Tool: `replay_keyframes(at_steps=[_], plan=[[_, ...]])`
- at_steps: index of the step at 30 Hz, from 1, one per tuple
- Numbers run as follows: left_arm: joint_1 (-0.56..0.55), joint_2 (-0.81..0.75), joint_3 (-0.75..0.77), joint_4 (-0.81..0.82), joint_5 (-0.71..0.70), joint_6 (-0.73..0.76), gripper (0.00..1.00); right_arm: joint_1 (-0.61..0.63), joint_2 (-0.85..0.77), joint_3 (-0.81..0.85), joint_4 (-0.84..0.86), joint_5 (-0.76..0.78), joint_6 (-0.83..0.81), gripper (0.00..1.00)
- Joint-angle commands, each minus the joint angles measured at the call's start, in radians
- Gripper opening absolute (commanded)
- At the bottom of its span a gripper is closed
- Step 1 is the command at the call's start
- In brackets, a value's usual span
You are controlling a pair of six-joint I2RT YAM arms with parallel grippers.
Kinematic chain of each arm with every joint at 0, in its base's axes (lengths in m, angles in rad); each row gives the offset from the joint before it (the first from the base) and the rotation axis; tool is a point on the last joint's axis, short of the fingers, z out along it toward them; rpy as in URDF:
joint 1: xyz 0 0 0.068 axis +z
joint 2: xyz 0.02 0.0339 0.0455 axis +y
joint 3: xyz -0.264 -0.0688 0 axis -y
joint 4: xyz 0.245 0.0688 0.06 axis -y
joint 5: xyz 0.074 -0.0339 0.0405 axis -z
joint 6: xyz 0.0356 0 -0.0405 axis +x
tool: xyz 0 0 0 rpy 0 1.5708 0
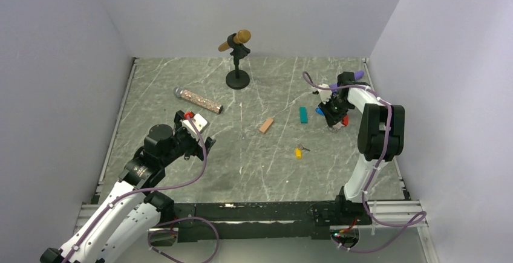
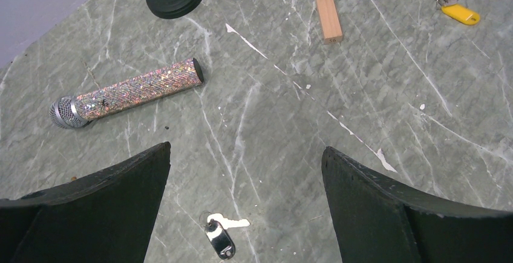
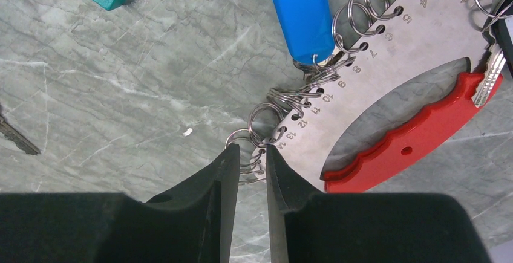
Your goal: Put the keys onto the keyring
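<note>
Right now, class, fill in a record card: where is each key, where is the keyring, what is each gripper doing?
keyring: numbered metal plate, red handle, flat on table
blue key: hooked on one of its rings
yellow key: loose on table
black key: loose, below left gripper
left gripper: open, empty
right gripper: pinching one ring of the keyring

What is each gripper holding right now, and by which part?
The right gripper pinches the keyring by a small split ring at its end. The left gripper is open, holding nothing.
</note>
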Motion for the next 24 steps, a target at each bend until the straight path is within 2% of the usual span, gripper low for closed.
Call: replay_keyframes(at_steps=[1, 19, 24], plan=[[0.005, -0.013, 0.035, 0.024, 0.016, -0.011, 0.98, 0.001, 0.005, 0.031, 0.014, -0.006, 0.000, 0.27], [0.004, -0.005, 0.037, 0.024, 0.017, -0.011, 0.98, 0.022, 0.004, 0.017, 0.065, 0.011, 0.018, 0.31], [0.004, -0.005, 0.037, 0.023, 0.019, -0.011, 0.98, 0.026, 0.015, 0.016, 0.069, 0.017, 0.020, 0.27]])
